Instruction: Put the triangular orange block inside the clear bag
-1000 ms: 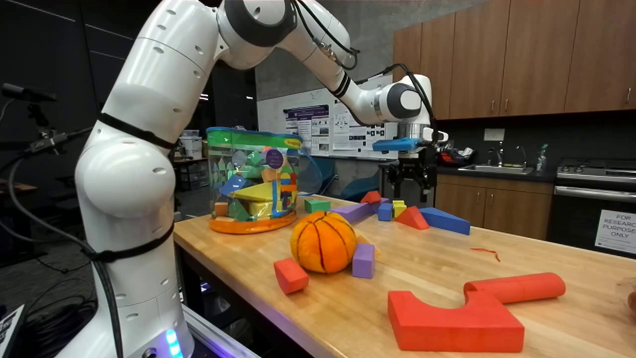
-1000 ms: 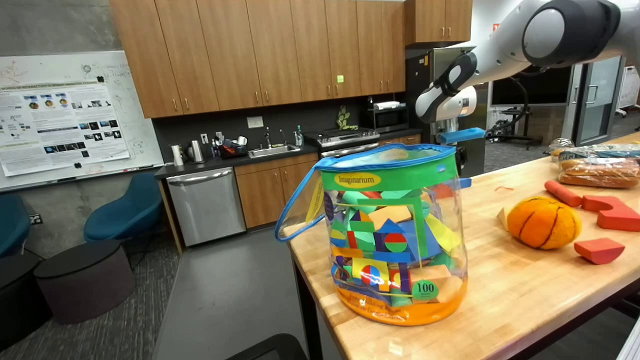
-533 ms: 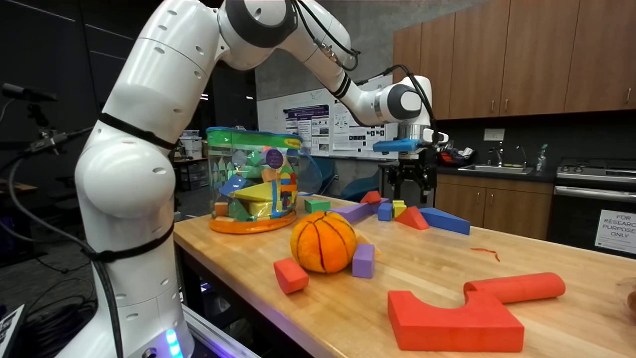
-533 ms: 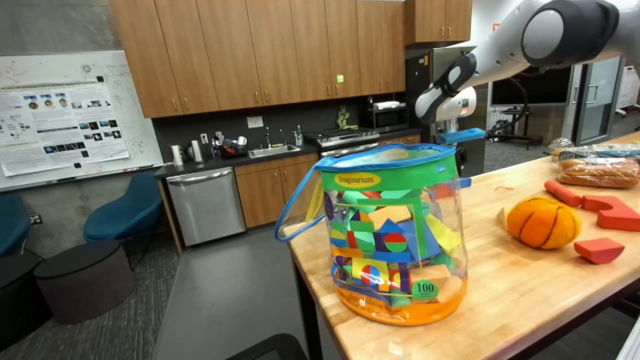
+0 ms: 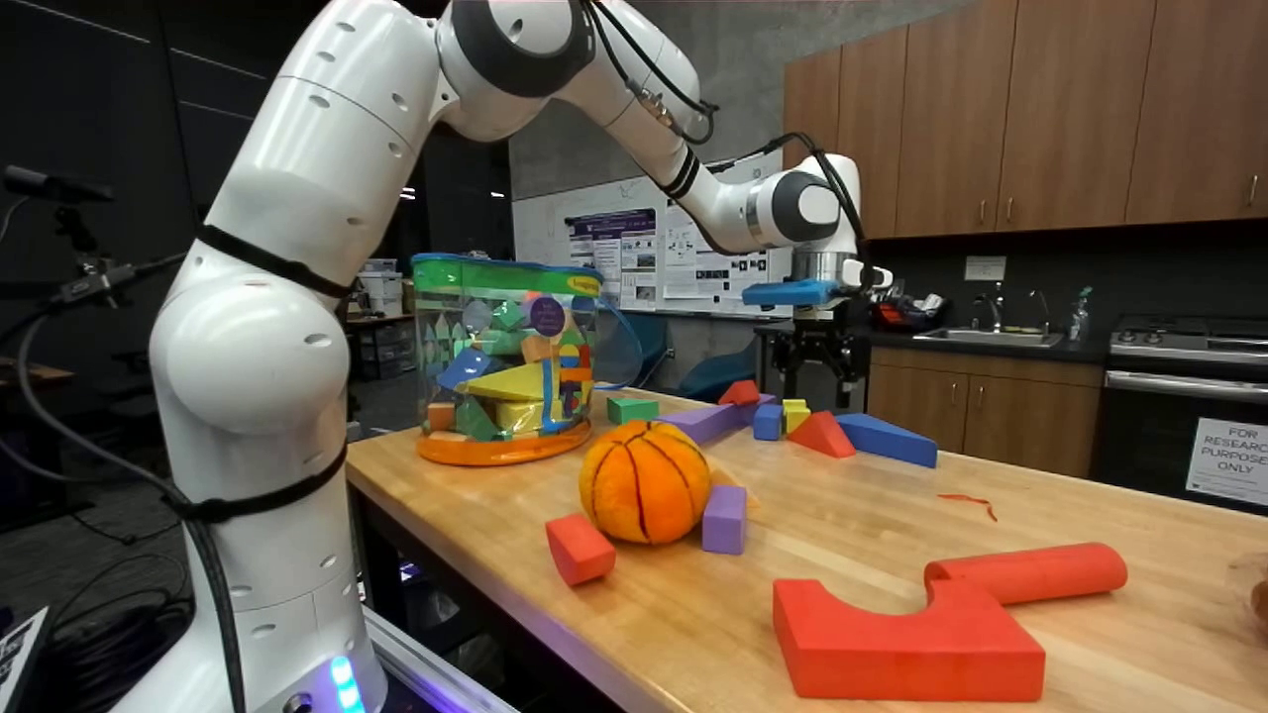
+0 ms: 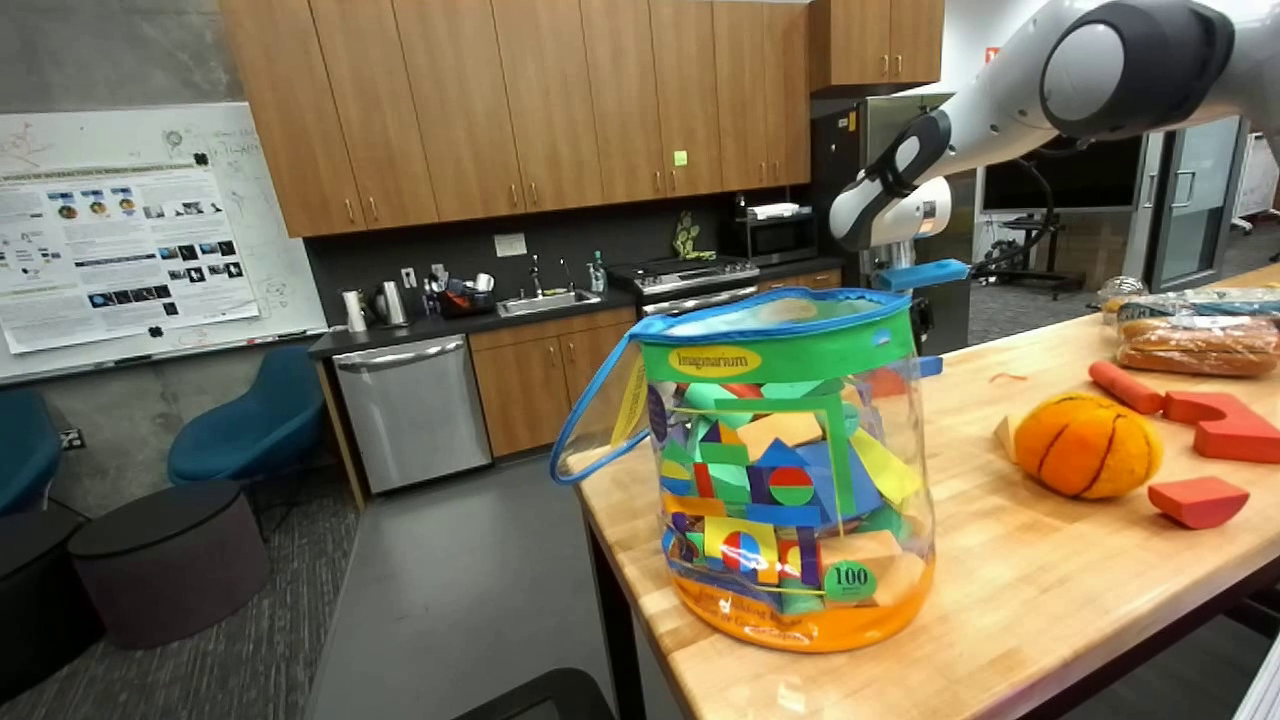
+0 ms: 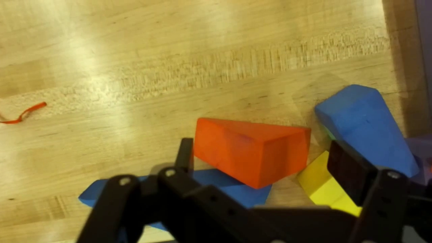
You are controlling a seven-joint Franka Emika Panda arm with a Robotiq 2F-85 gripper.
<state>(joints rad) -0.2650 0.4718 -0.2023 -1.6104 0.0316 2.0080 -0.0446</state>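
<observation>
The orange block (image 7: 229, 148) out on the counter (image 5: 842, 525)

It lies well apart from the bag (image 6: 820, 358). In an exterior view the claw (image 5: 817, 393) hangs above it; in the wrist view the block sits between the fingers (image 7: 185, 154), which stand wide apart and hold nothing. One tip shows close to the block's side; contact, cannot tell.

Next out: a blue wedge (image 5: 890, 443) just beside, partly covered by the block in the wrist view; touching or apart, cannot tell. A yellow block (image 7: 314, 179) and a blue block (image 7: 368, 125) lie near its other end, a purple slab (image 5: 698, 424) past those. A thin red strip (image 7: 35, 107) lies farther off.

Then the ball (image 5: 644, 482), with a purple block (image 5: 725, 522) just beside it and a red chunk (image 5: 580, 550) near. Beyond, a cylinder (image 5: 1040, 572) just beside an arch (image 5: 911, 654).

Both exterior views show the bag upright on the counter, green-rimmed, toys (image 6: 780, 430) behind its clear wall, a blue-edged flap (image 6: 631, 400) hanging at one side.
</observation>
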